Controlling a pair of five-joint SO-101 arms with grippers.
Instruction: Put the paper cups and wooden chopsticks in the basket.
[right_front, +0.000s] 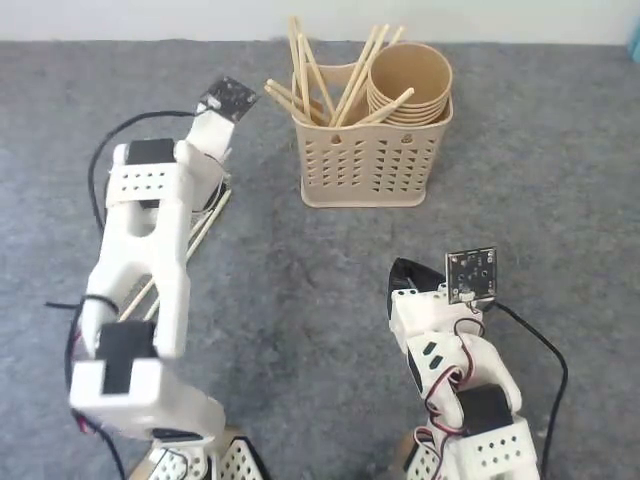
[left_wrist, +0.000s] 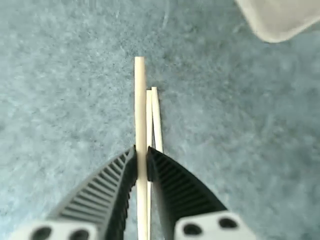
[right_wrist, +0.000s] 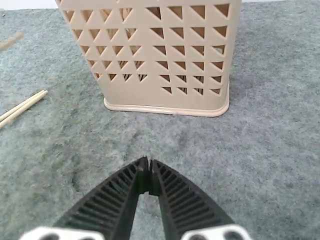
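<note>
A beige perforated basket (right_front: 370, 160) stands at the back of the grey carpet. It holds a stack of paper cups (right_front: 410, 80) and several wooden chopsticks (right_front: 320, 80). My left gripper (left_wrist: 141, 152) is shut on one chopstick (left_wrist: 139, 100), which sticks out ahead of the fingers. Two more chopsticks (left_wrist: 156, 117) lie on the carpet just beneath it. In the high view the left arm (right_front: 150, 230) covers most of these loose chopsticks (right_front: 207, 225), left of the basket. My right gripper (right_wrist: 148, 167) is shut on nothing, low over the carpet in front of the basket (right_wrist: 165, 55).
The right arm (right_front: 450, 360) sits at the near right, its cable trailing to the right. The loose chopstick ends (right_wrist: 22, 107) appear off to the side in the right wrist view. A corner of the basket (left_wrist: 280, 17) shows in the left wrist view. Bare carpet lies between the arms.
</note>
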